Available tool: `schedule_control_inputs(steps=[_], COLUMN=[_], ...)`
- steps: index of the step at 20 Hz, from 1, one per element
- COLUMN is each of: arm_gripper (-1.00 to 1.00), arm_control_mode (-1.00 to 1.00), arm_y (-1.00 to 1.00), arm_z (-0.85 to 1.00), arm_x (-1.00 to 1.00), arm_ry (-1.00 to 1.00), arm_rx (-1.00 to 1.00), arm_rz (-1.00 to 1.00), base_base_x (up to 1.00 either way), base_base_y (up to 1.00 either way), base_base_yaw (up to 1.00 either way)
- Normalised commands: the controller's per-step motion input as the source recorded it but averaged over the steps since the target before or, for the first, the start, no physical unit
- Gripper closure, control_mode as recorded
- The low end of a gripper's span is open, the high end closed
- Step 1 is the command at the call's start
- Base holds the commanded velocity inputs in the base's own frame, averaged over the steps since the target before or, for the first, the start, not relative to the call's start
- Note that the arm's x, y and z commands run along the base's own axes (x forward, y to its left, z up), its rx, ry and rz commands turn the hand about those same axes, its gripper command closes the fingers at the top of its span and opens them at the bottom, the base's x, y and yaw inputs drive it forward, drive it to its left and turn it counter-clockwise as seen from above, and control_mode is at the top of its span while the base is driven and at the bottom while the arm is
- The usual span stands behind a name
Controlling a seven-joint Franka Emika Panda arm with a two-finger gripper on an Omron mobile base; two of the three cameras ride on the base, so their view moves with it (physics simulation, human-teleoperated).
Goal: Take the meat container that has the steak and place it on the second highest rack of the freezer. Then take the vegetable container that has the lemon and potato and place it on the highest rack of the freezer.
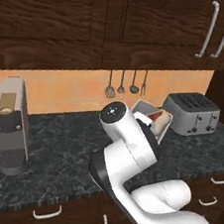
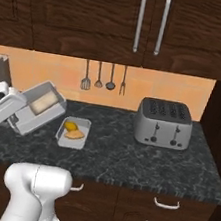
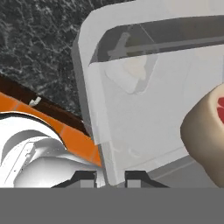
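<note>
**Colours and patterns across the kitchen scene**

The tabletop (image 2: 140,160) is black stone flecked with grey-white marbling. Dark brown wood-grain cabinets (image 1: 56,17) hang above it, with brushed silver bar handles (image 2: 150,22). The backsplash (image 1: 62,90) is pale orange tile with faint lighter grout lines. The translucent pale-grey meat container (image 3: 144,100) holds a steak (image 3: 205,131) that is reddish-pink on its face with a cream-beige fat side. The second clear grey container (image 2: 73,132) carries a bright yellow lemon (image 2: 70,125) and an orange-tan potato (image 2: 75,135). The toaster (image 2: 163,123) is silver-grey with dark slots. The coffee machine (image 1: 11,123) is grey with a tan panel. The gripper (image 3: 110,178) has dark fingertips.
</note>
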Motion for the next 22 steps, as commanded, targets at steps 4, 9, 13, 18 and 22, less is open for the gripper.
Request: schedule_control_inputs(steps=[4,9,13,18,22], arm_gripper=[1.00,1.00,1.00,1.00,1.00], arm_control_mode=[1.00,1.00,1.00,1.00,1.00], arm_y=[0.00,0.00,0.00,0.00,0.00], arm_z=[0.00,0.00,0.00,0.00,0.00], arm_x=[0.00,0.00,0.00,0.00,0.00], arm_ry=[0.00,0.00,0.00,0.00,0.00], arm_rx=[0.00,0.00,0.00,0.00,0.00], arm_rz=[0.00,0.00,0.00,0.00,0.00], base_base_x=[0.00,-0.16,-0.38,-0.20,0.00], base_base_y=[0.64,0.49,0.16,-0.16,-0.92], base_base_yaw=[-0.67,-0.80,-0.81,-0.72,-0.50])
